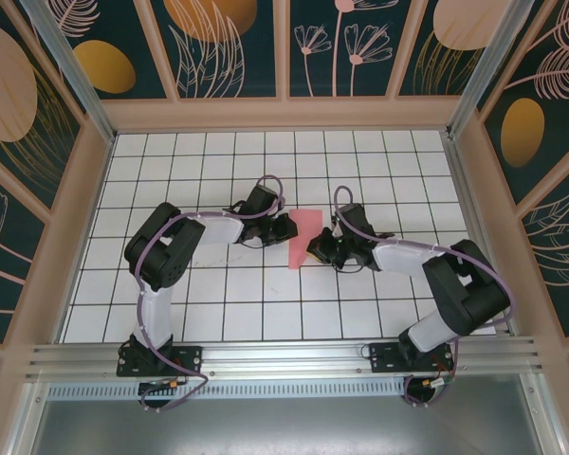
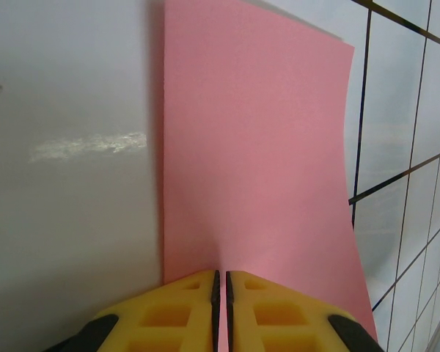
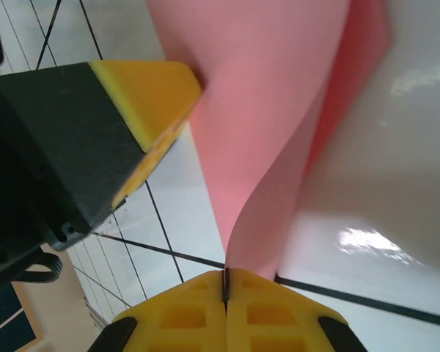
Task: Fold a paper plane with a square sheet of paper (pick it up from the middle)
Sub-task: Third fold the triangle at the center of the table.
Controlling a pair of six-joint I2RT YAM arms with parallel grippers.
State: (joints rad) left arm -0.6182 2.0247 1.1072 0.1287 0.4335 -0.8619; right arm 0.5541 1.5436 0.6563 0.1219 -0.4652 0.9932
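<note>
Pink square sheet of paper bows over the middle of the gridded counter. Left pincer and right pincer face each other, only the right clamped on an edge.

Overhead camera looks down; wrist cameras crowd paper.
</note>
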